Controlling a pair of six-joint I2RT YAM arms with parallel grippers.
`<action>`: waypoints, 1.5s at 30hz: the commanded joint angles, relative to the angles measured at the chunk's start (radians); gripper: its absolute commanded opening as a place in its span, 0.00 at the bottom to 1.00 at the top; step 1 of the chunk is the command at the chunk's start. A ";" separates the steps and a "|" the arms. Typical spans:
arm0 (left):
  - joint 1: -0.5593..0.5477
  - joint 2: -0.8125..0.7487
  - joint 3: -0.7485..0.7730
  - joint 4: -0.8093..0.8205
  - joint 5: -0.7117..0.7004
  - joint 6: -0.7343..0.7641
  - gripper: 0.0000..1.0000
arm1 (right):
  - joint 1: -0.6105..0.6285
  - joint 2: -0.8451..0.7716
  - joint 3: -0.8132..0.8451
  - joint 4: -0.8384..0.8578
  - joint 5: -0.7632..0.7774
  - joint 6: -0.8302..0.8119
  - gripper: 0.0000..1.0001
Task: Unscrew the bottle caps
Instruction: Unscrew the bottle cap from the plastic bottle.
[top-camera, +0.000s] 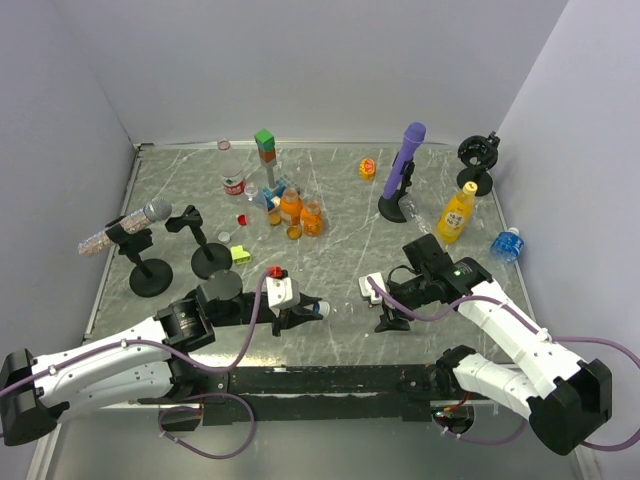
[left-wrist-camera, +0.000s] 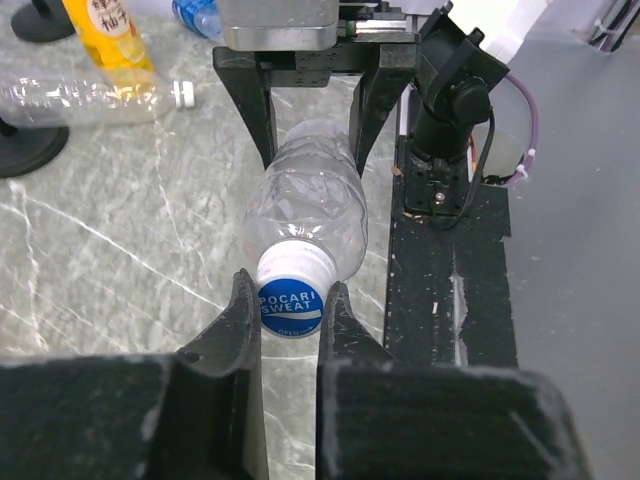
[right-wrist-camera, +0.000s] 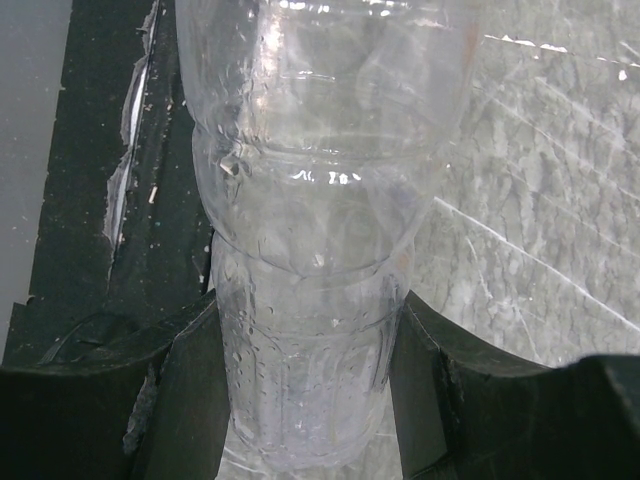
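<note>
My left tool (left-wrist-camera: 290, 292) pinches the blue cap (left-wrist-camera: 291, 308) of the clear empty bottle (left-wrist-camera: 305, 205); my right tool (right-wrist-camera: 305, 400) clamps its body.

Pale lavender walls (top-camera: 300, 60) enclose a grey marbled tabletop (top-camera: 340, 250).

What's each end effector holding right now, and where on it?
Both hold one clear plastic bottle: left end effector clamps its blue screw cap, right end effector grips the body.
</note>
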 joint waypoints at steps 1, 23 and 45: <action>-0.002 -0.007 0.051 0.007 -0.028 -0.110 0.01 | 0.004 0.001 0.010 0.006 -0.050 -0.019 0.15; -0.051 0.092 0.269 -0.369 -0.338 -1.075 0.44 | 0.002 -0.008 -0.004 0.035 -0.013 0.019 0.15; -0.051 -0.158 0.039 -0.084 -0.090 0.060 0.99 | -0.001 -0.012 -0.013 0.014 -0.059 -0.024 0.15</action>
